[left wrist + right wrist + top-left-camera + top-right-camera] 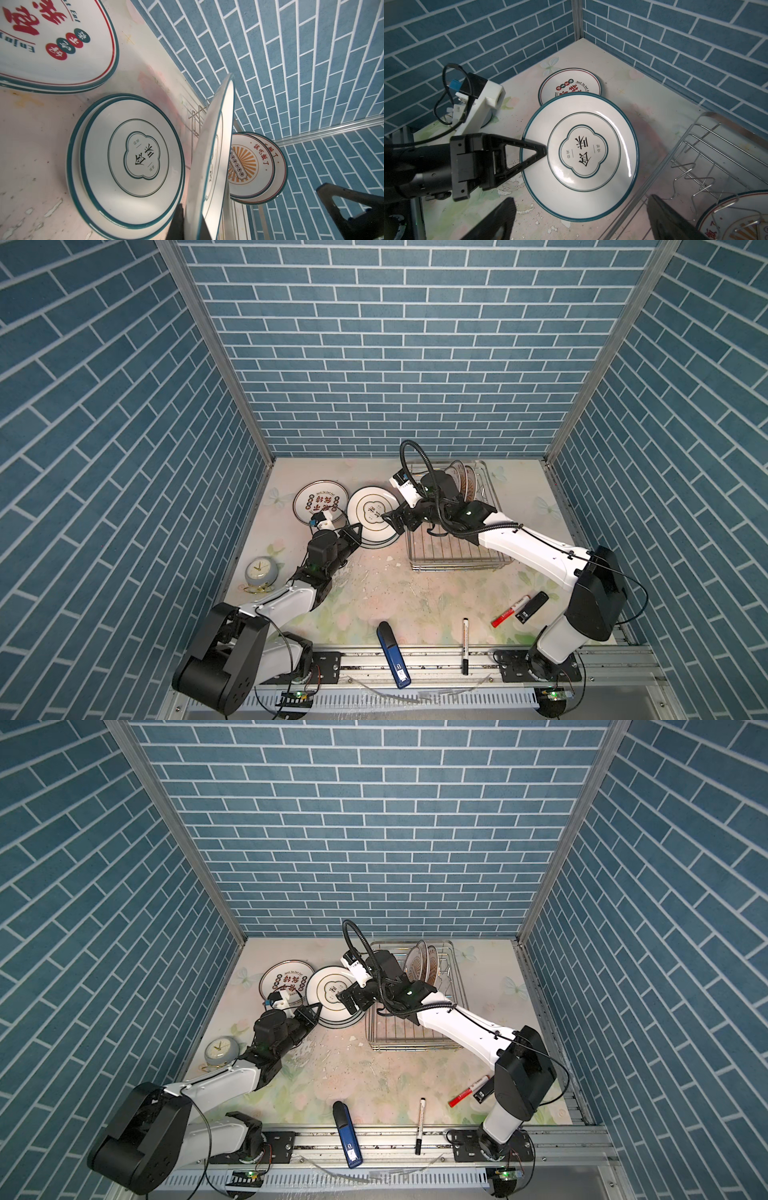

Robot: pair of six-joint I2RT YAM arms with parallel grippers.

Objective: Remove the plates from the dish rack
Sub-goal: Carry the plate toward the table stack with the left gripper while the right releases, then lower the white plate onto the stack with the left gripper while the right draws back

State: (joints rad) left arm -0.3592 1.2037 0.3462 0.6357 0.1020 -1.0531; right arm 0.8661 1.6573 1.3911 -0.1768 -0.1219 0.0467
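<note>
White plate (579, 158) pinched in left jaws

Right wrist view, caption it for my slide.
Left pincer grips a quatrefoil plate by its rim beside the dish rack.

**Non-task items, both top views.** At the left edge of the floral tabletop (374, 593) you see a small round clock (260, 572), white-faced in a grey case on a gold stand. Along the front, you find a dark blue oblong device (393, 655) lying partly across the aluminium rail (436, 664). To its right, a slim white marker with black ends (465, 645) also overhangs the rail. Further right, a red marker (510, 611) and a small black stick (531, 607) lie just beside each other, roughly parallel. Blue brick-patterned walls (395, 344) enclose three sides.
</note>
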